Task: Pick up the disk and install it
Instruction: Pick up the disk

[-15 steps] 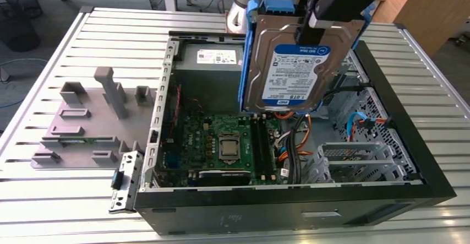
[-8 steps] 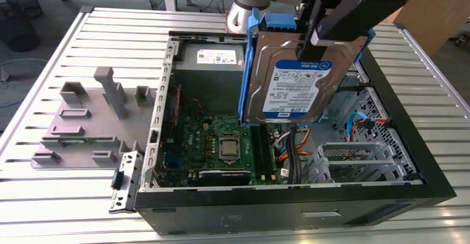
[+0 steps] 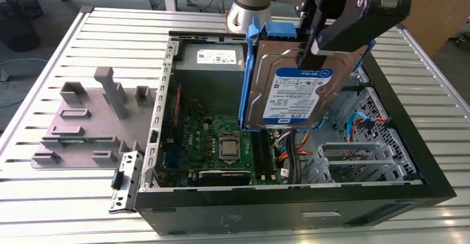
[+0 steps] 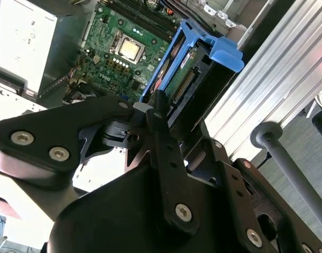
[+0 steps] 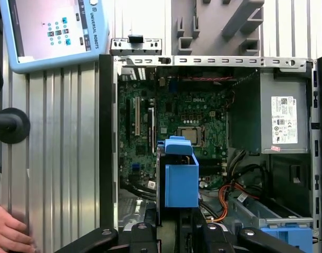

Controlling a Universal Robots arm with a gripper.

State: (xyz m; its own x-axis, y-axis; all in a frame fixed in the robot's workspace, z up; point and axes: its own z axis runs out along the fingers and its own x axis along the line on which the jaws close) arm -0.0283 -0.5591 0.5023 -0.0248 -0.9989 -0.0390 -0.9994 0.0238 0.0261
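Disk (image 3: 290,92), just one, is clamped on edge in my end effector (image 3: 312,57), fingers closed on its upper end. Its white and blue label faces the exterior view. It hangs upright over the one open computer case (image 3: 294,211), above the interior and clear of the parts below. In both wrist views I look down its blue carrier frame (image 4: 184,81) (image 5: 181,179). Under it lies a single green motherboard (image 5: 176,116) with one processor socket (image 5: 189,135) near the middle. One grey power-supply box (image 5: 284,118) sits in a corner of the case. One blue latch tab (image 5: 284,232) sits on the metal cage near my end effector (image 5: 176,234). The case rests on a slatted tabletop (image 3: 59,200). Beside it, toward the exterior view's left, is one grey fixture plate (image 3: 96,123). In the first wrist view one teach pendant (image 5: 50,31) lies on the tabletop, and one hand (image 5: 8,232) rests at the edge.
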